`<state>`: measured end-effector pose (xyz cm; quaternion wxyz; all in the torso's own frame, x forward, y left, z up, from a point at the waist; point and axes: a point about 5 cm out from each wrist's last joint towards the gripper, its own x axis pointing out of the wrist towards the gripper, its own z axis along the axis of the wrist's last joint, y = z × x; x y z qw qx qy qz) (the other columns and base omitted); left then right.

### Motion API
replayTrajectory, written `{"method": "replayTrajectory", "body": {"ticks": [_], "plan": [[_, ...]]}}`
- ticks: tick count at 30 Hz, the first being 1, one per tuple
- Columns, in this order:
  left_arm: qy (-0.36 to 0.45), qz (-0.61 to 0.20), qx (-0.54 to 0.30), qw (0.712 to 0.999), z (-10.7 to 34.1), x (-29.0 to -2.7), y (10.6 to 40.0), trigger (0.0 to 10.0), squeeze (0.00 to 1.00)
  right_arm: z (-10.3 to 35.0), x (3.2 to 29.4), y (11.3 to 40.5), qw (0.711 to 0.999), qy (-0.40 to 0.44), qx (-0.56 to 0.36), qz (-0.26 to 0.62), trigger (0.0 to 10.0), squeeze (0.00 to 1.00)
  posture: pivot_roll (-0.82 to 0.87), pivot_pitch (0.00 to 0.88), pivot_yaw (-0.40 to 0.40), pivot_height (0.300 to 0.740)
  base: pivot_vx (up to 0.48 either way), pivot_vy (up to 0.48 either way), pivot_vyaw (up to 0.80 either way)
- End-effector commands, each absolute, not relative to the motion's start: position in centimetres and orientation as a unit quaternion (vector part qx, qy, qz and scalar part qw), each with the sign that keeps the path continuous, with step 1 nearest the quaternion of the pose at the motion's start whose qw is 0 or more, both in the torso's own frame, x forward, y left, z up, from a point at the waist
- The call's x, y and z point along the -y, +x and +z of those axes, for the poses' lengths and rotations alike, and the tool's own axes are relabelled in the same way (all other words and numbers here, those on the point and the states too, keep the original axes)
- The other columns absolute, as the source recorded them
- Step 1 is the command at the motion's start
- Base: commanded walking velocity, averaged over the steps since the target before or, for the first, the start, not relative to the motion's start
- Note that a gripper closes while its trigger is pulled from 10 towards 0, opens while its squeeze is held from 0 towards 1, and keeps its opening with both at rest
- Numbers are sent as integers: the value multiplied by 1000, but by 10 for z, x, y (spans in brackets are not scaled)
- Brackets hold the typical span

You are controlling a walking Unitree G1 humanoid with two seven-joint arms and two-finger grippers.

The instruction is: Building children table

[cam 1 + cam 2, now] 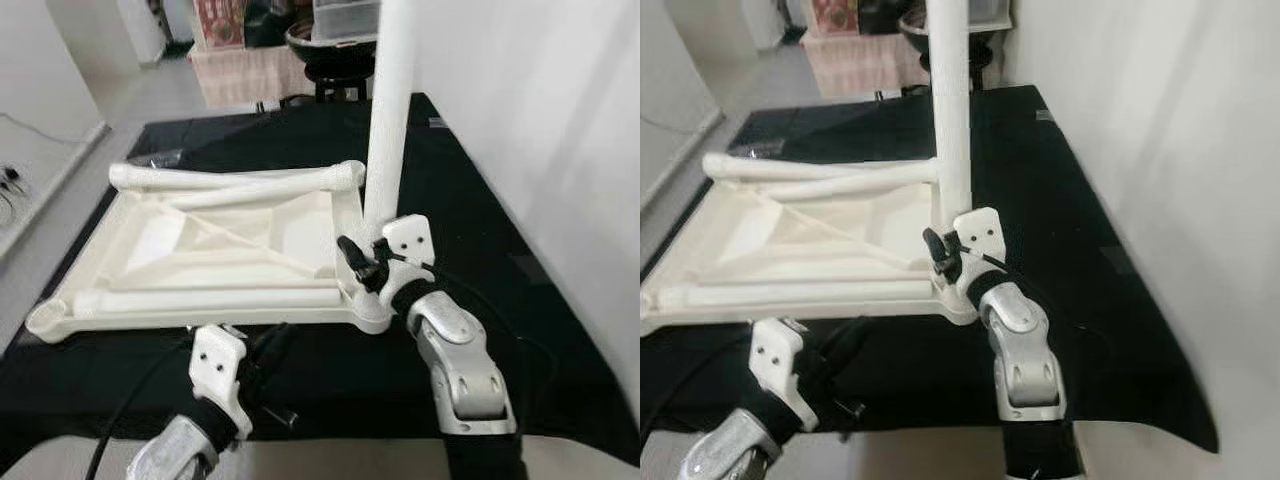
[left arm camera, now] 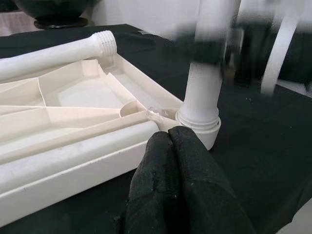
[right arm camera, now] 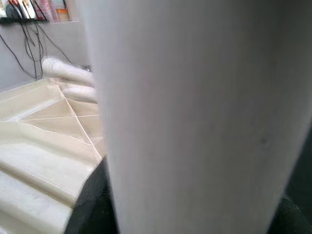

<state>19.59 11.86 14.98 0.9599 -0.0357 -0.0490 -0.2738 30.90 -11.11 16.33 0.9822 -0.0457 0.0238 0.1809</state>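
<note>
Work surface: a tabletop [image 1: 470,200] under a black cloth, a white wall along its right side.
Table panel: the white plastic children's table top [image 1: 150,240] lies upside down on the cloth, ribbed underside up, a socket at each corner.
Upright leg: a white tubular leg [image 1: 392,110] stands vertical in the near right corner socket [image 2: 199,124], rising out of the head views' top edge.
Loose legs: two legs lie along the far edge of the panel, one with its threaded end toward the upright leg; another [image 1: 215,298] lies along the near edge.
Right tool [image 1: 362,262]: at the base of the upright leg, black fingers closed around it just above the socket; in the right wrist view the leg sits directly against the camera.
Left tool [image 2: 170,146]: low at the near edge of the panel, fingers pressed together and holding nothing, tips close to the corner socket; cannot tell whether they touch the panel.
Background: a dark round stool [image 1: 335,55] beyond the far end of the tabletop.
</note>
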Motion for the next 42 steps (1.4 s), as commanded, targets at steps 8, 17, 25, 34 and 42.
{"method": "replayTrajectory", "body": {"ticks": [8, 17, 25, 34, 42], "plan": [[-35, -276, 34, 960, 145, -119, 196, 10000, 0, 169, 106, 319, 964, 46, -29, 261, 10000, 537, 40, 129, 55, 740, 0, 0, 0], [-37, -275, 35, 960, 144, -115, 195, 10000, 0, 182, 110, 335, 863, -94, -12, 496, 10000, 0, 52, 118, 38, 740, 0, 0, 0], [-38, -276, 34, 960, 143, -113, 193, 10000, 0, 207, 120, 359, 855, -66, 12, 514, 0, 0, 58, 118, 32, 740, 0, 0, 0], [-40, -277, 32, 960, 142, -111, 192, 10000, 0, 203, 135, 361, 834, -58, 7, 549, 0, 0, 38, 120, 32, 740, 0, 0, 0], [-43, -278, 32, 959, 142, -112, 193, 10000, 0, 178, 148, 334, 856, -60, -10, 514, 0, 0, 24, 129, 30, 740, 0, 0, 0]]}}
